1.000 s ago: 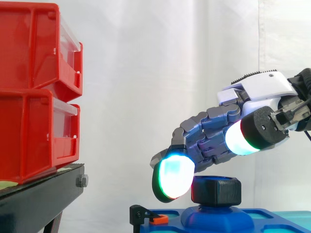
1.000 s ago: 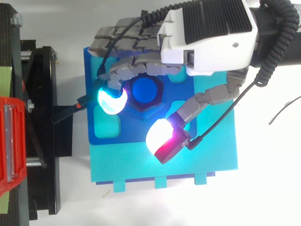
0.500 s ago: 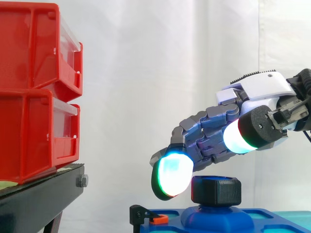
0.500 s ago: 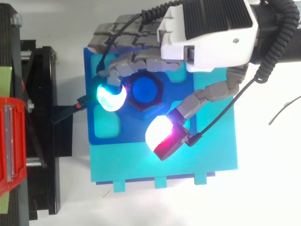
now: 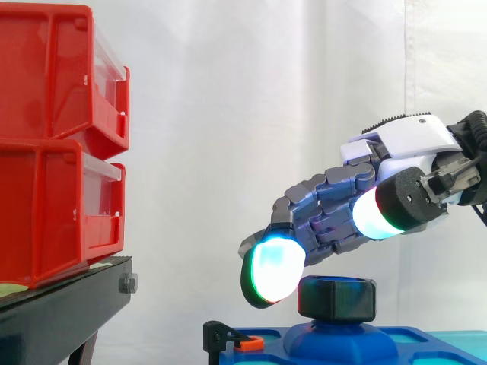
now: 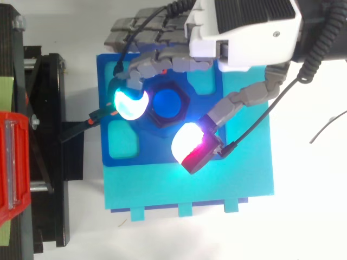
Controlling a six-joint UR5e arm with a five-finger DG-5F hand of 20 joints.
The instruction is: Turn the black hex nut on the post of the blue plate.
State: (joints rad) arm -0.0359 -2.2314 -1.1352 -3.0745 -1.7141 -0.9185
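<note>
The black hex nut (image 5: 337, 298) sits on the blue post (image 6: 167, 103) of the blue plate (image 6: 123, 158). My hand (image 6: 244, 27) reaches in from the right and hovers over the nut, open, with its fingers loosely bent to either side of it. One cyan fingertip (image 5: 272, 270) hangs just left of the nut at about its top. In the top view this fingertip (image 6: 130, 104) overlaps the nut's left edge. The thumb pad (image 6: 191, 145) lies below and right of the nut, and in the side view it is well above the nut. Nothing is held.
The blue plate rests on a larger teal plate (image 6: 217, 184). Stacked red bins (image 5: 53, 152) stand on a black stand (image 5: 68, 304) to the left. A small black and orange clip (image 5: 243, 342) sits at the blue plate's left edge.
The hand has shifted a little toward the top edge of the top view. The cyan fingertip stays by the nut's left side, and the nut's facets look slightly turned.
</note>
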